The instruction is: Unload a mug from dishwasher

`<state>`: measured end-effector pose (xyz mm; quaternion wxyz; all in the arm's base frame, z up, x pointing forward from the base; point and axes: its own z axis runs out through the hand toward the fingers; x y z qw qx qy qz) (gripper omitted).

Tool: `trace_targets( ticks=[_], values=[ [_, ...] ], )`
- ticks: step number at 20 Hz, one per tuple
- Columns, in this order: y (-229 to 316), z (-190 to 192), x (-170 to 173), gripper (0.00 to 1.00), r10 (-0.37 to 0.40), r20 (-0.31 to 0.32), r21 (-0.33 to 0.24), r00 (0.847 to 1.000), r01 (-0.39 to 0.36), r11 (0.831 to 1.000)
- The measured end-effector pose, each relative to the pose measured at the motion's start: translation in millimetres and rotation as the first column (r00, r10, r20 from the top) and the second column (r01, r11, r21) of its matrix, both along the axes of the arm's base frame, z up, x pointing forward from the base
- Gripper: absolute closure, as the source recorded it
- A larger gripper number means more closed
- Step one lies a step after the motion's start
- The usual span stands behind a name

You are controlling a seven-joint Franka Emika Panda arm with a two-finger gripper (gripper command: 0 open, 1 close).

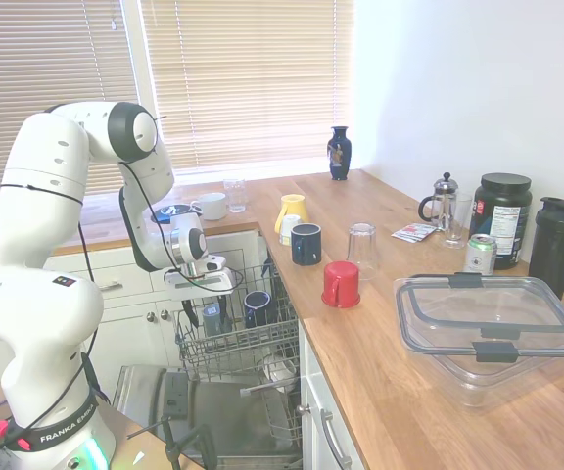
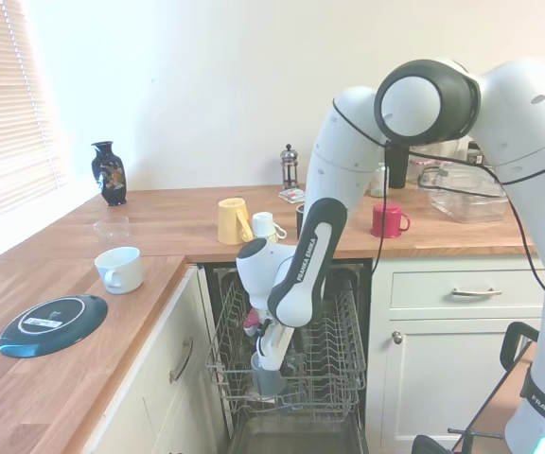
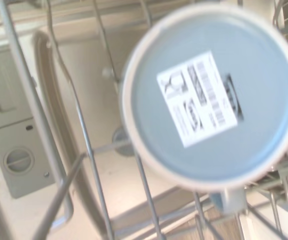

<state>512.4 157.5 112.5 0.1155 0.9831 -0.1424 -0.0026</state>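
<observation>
The gripper (image 2: pixel 269 363) is lowered into the pulled-out wire rack (image 2: pixel 341 364) of the dishwasher (image 1: pixel 160 392), directly above the mug (image 2: pixel 266 380). The mug stands upside down in the rack, toward its front edge next to the open door. The wrist view shows the mug's (image 3: pixel 211 97) pale grey-blue base filling most of the picture, with a white printed label (image 3: pixel 200 97) stuck at its centre and rack wires beneath and beside it. The finger tips sit at the mug's upper edge in the second exterior view; the jaws are open, not closed on it. 1 dark navy mug (image 1: pixel 257 306) stands in the rack just beside the gripper. On the wooden countertop (image 1: pixel 429 392) stand a red cup (image 1: pixel 341 284), a yellow mug (image 1: pixel 291 211) and another navy mug (image 1: pixel 305 243).
</observation>
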Motion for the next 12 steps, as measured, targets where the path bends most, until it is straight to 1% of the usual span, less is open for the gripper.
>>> trace_targets(
  ticks=[6,12],
  values=[
    [-3.5,-17.6,23.4,0.0,0.013,0.0,-0.005,1.0,-0.013,1.0],
    [-1.7,-27.0,32.2,0.0,0.021,-0.008,0.001,1.0,-0.021,1.0]
  ],
)
